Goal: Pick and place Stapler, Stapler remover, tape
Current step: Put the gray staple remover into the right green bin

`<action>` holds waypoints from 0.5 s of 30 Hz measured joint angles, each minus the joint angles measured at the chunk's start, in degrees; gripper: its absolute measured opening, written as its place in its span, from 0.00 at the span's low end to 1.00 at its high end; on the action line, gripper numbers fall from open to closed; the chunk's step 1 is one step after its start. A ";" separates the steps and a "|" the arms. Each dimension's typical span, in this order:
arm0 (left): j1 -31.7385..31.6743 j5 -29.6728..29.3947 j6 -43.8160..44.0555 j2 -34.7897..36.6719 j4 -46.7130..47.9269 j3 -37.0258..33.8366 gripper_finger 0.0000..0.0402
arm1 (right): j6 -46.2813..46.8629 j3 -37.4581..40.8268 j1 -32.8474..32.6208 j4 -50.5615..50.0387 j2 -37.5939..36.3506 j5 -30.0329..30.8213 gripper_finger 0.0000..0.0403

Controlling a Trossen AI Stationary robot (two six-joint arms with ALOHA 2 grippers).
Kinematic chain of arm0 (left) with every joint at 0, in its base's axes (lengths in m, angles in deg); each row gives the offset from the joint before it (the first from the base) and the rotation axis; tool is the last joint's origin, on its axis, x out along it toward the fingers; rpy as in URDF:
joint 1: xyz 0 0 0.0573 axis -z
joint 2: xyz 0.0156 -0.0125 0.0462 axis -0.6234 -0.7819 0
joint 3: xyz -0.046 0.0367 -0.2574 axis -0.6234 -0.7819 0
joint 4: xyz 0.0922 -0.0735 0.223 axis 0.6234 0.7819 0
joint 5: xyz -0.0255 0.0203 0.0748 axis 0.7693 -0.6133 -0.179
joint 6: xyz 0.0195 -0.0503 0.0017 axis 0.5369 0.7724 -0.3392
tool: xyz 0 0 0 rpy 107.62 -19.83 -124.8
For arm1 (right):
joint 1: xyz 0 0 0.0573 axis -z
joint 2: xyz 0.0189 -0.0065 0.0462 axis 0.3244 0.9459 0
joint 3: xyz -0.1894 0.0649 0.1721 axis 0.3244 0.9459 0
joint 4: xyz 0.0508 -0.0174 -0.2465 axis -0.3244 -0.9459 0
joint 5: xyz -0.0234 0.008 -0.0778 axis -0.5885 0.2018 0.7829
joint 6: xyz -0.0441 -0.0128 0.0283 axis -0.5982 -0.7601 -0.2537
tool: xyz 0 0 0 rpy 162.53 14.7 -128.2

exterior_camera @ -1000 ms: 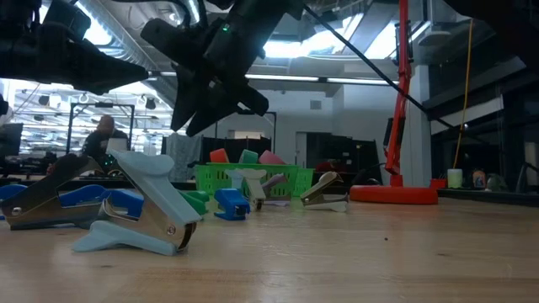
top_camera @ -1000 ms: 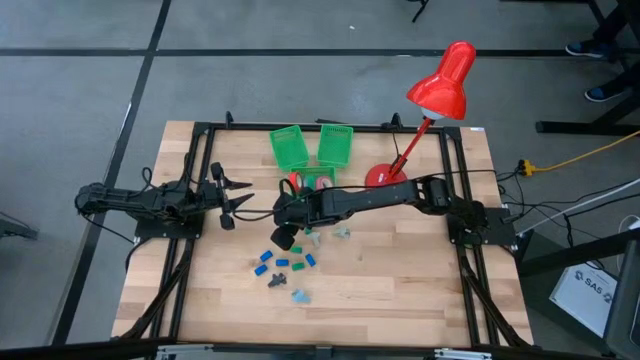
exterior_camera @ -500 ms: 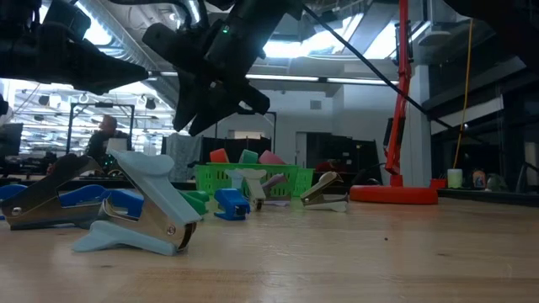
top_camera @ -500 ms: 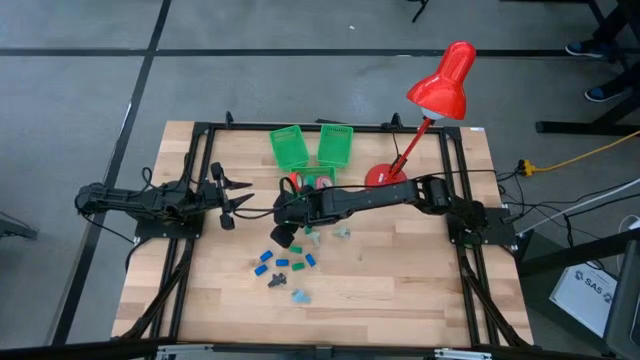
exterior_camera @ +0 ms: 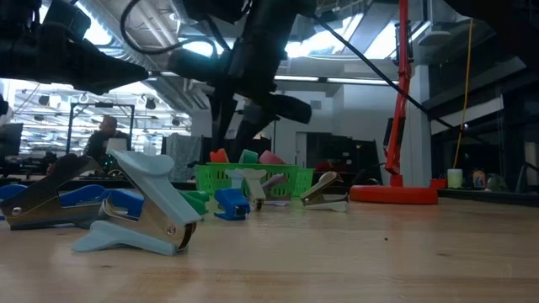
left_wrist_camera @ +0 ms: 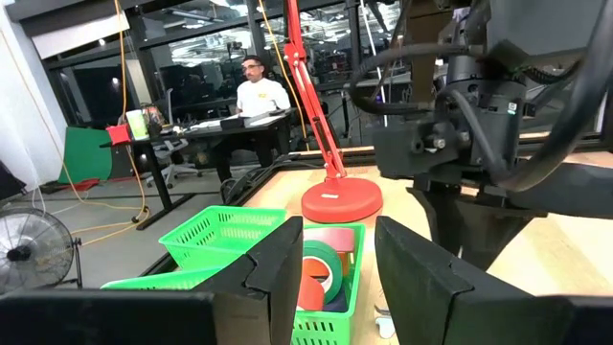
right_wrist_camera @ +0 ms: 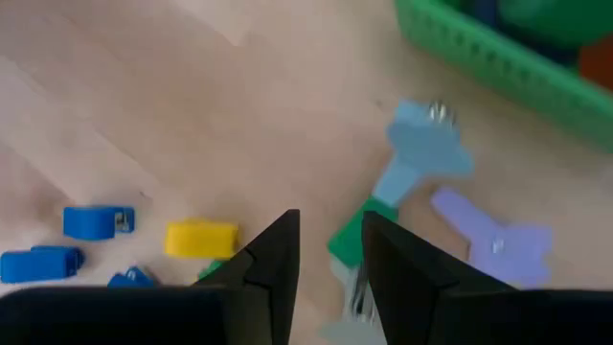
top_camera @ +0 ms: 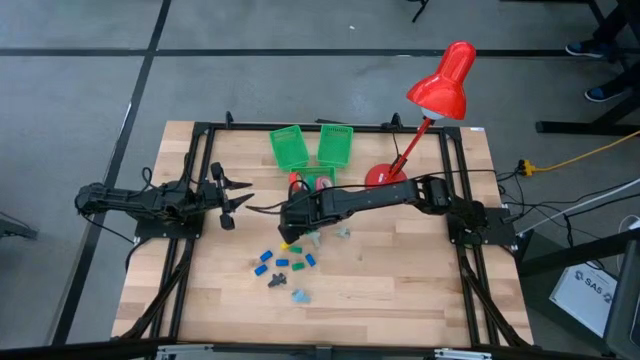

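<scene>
The wooden table carries two green baskets at its far edge beside a red desk lamp, and a loose scatter of small pieces toward the middle. The right arm reaches across from the right side, and the right gripper points down over the far end of that scatter; the left gripper waits well apart at the table's left side, aimed toward the baskets, its jaws a narrow slot with nothing between them. Tape rolls in red and green lie in a basket, seen past the left fingers, with a pink one beside them. The small blocky staplers lie on the wood below the right arm: a yellow stapler and blue staplers to one side of the jaws, a green stapler almost straight ahead between the two fingertips, and pale claw-like staple removers further on toward the basket. The green piece looks the likeliest target, and the right arm is by far the nearer; its long axis I cannot make out, as the fingers cover part of it. The right jaws stand slightly apart and hold nothing, above the pieces and not visibly touching any.
</scene>
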State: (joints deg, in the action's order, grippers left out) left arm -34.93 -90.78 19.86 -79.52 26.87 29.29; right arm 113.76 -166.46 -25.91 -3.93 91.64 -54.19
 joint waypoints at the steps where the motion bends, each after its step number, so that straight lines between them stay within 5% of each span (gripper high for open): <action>1: 0.00 0.00 0.00 -0.02 0.02 -0.02 0.32 | 0.69 0.00 -0.01 -0.48 0.00 -0.71 0.30; 15: -0.02 0.00 0.02 -0.02 0.00 -0.02 0.32 | 11.21 0.00 -0.48 -2.45 0.00 -7.44 0.30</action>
State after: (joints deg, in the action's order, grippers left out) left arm -34.95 -90.78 19.88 -79.54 26.87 29.27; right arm 124.98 -166.46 -26.39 -6.38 91.64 -61.63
